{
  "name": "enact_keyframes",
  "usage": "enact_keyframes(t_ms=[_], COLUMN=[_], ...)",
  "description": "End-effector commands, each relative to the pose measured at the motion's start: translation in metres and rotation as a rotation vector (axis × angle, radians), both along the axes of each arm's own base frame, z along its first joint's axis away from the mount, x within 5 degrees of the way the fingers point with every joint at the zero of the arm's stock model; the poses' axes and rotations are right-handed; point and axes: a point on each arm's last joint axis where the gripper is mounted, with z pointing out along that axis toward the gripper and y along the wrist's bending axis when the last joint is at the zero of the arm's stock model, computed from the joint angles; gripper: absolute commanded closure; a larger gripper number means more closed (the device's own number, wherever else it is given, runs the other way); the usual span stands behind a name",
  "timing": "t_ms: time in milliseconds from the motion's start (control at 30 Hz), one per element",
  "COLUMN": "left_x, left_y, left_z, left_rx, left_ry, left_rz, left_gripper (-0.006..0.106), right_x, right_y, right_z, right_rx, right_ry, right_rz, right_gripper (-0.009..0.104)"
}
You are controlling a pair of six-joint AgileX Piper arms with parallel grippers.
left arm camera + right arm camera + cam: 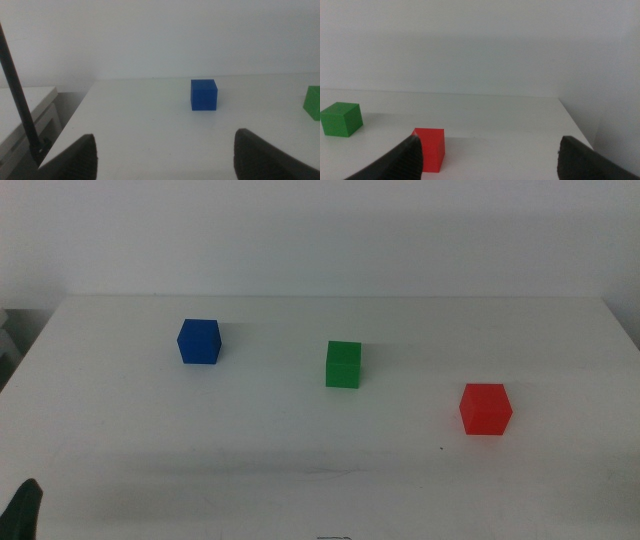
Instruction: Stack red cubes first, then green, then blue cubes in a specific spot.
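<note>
The red cube [486, 409], right of the green cube [343, 364] on the desk [300, 440], looks light and rigid, suiting a flat-sided pinch by the wide-open, empty right gripper [490, 160].

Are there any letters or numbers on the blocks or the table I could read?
None: there is no writing to read anywhere. The red cube, green cube and blue cube have plain faces, and the white table has only a few small marks. The left gripper and right gripper, both open, show no labels either.
</note>
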Motion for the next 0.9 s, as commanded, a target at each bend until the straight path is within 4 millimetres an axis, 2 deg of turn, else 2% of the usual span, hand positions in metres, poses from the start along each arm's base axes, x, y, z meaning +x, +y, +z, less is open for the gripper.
enact_keyframes(t_ms=[0, 133, 267, 400, 500, 633, 867], left_x=[-0.001, -0.001, -0.001, -0.001, -0.001, -0.001, -0.001], left_y=[0.0, 0.0, 0.0, 0.0, 0.0, 0.0, 0.0], left_z=[0.009, 0.009, 0.009, 0.009, 0.009, 0.009, 0.009], left_rx=[-0.005, -0.005, -0.005, -0.005, -0.005, -0.005, -0.005], left_ry=[-0.097, -0.097, -0.097, -0.097, -0.097, -0.097, -0.097], left_rz=[0.0, 0.0, 0.0, 0.0, 0.0, 0.0, 0.0], left_gripper=[0.007, 0.007, 0.007, 0.007, 0.007, 0.007, 0.007], right_x=[-0.001, 0.014, 0.046, 0.082, 0.106, 0.134, 0.159], right_y=[0.0, 0.001, 0.003, 0.006, 0.007, 0.008, 0.01], right_z=[0.021, 0.049, 0.087, 0.12, 0.141, 0.146, 0.124], right_rx=[0.013, 0.078, 0.156, 0.138, 0.139, 0.165, 0.18], right_ry=[-0.101, 0.011, 0.253, 0.504, 0.554, 0.564, 0.677], right_rz=[0.004, 0.004, -0.001, 0.002, 0.003, 0.004, 0.002], right_gripper=[0.021, 0.021, 0.021, 0.021, 0.021, 0.021, 0.021])
